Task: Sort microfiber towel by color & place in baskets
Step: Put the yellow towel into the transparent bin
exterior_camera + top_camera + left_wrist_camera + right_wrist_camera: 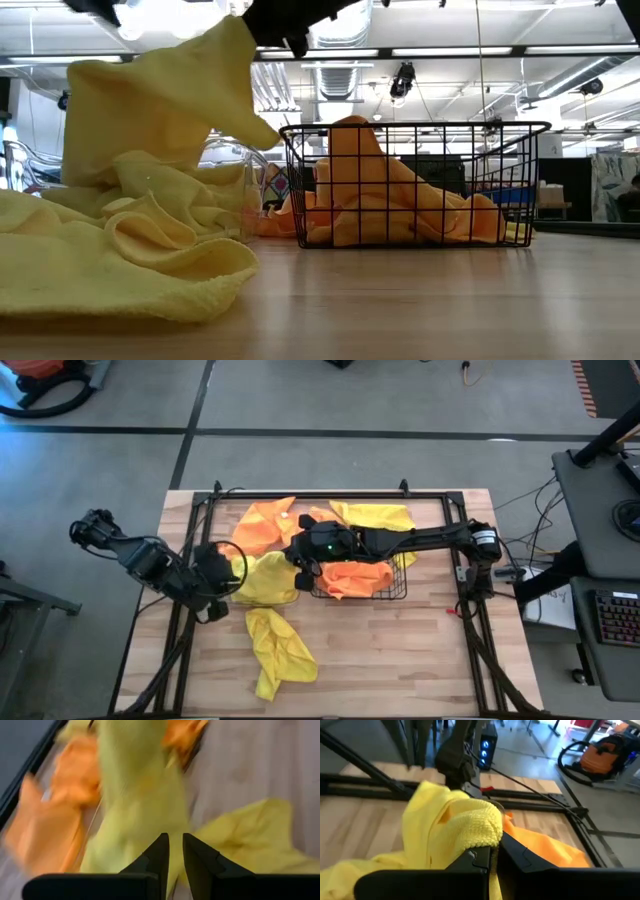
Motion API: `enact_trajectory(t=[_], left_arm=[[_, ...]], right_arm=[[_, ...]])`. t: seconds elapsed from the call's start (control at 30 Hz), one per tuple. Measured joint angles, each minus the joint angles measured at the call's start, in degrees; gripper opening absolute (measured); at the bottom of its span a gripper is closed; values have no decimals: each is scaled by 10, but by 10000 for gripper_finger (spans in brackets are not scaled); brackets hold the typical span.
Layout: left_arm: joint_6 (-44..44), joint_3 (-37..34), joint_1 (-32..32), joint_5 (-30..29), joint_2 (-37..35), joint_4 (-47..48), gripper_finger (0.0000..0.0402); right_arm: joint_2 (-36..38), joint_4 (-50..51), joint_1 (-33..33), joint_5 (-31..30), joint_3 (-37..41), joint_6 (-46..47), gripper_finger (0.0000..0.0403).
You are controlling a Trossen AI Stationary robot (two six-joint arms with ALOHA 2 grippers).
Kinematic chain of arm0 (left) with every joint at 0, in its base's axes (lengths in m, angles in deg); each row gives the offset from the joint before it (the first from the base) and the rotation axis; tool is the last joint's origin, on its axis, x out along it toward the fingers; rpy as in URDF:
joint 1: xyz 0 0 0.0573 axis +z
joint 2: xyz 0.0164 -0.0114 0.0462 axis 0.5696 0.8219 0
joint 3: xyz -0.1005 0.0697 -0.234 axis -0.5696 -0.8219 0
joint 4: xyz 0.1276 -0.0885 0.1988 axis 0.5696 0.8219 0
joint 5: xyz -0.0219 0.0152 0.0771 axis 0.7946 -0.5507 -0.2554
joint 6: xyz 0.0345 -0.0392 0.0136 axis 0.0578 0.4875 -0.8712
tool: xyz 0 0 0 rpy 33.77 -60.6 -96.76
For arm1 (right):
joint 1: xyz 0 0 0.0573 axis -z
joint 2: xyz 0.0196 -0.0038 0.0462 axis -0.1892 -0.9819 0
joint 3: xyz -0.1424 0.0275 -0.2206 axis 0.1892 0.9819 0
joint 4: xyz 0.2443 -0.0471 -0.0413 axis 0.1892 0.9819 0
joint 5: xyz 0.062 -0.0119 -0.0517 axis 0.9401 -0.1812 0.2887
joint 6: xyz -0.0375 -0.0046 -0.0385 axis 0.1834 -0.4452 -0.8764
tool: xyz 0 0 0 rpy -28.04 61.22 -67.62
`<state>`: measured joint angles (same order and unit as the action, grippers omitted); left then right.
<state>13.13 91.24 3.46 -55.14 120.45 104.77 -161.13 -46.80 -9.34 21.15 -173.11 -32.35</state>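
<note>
Over a wooden table (400, 650), the right gripper (302, 573) hangs just beside the black wire basket (395, 592), on its side toward the left arm, its fingers pinched shut on a yellow microfiber towel (262, 578) that drapes down from them, as the right wrist view shows (452, 827). The left gripper (222, 571) sits on the far side of that same towel from the basket; its fingers (159, 855) stand almost together with yellow cloth just ahead, and whether they pinch it cannot be told. Orange towels (358, 576) are heaped inside the wire basket, seen through its grid in the low view (390, 195). Another orange towel (265, 523) and another yellow towel (378, 517) lie behind the basket near the table's back edge, and a crumpled yellow towel (278, 650) lies in front of the basket toward the front edge.
</note>
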Motion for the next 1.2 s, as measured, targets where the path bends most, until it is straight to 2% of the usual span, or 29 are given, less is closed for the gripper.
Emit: enact_trajectory(t=[0.13, 0.3, 0.4, 0.53, 0.73, 0.9, 1.2], left_arm=[[-51, -29, 0, -37, -7, -77, 38], [-30, -76, 3, -120, -7, -95, 38], [-20, -106, 4, -127, -7, -124, 38], [-14, -144, 5, -126, -6, -169, 38], [56, -200, 12, -134, -7, -167, 38], [83, -231, 26, -107, -7, -168, 38], [156, -252, 45, 5, -6, -123, 38]], right_arm=[[0, -81, -3, 0, 36, 3, 9], [-8, -147, -5, 0, 68, 13, 9], [-17, -195, -7, 0, 78, 23, 9], [-24, -204, -7, 0, 84, 33, 9], [-25, -198, -7, 0, 89, 45, 9], [-23, -162, -7, -4, 79, 43, 28], [1, -1, -7, -5, 39, 43, 121]])
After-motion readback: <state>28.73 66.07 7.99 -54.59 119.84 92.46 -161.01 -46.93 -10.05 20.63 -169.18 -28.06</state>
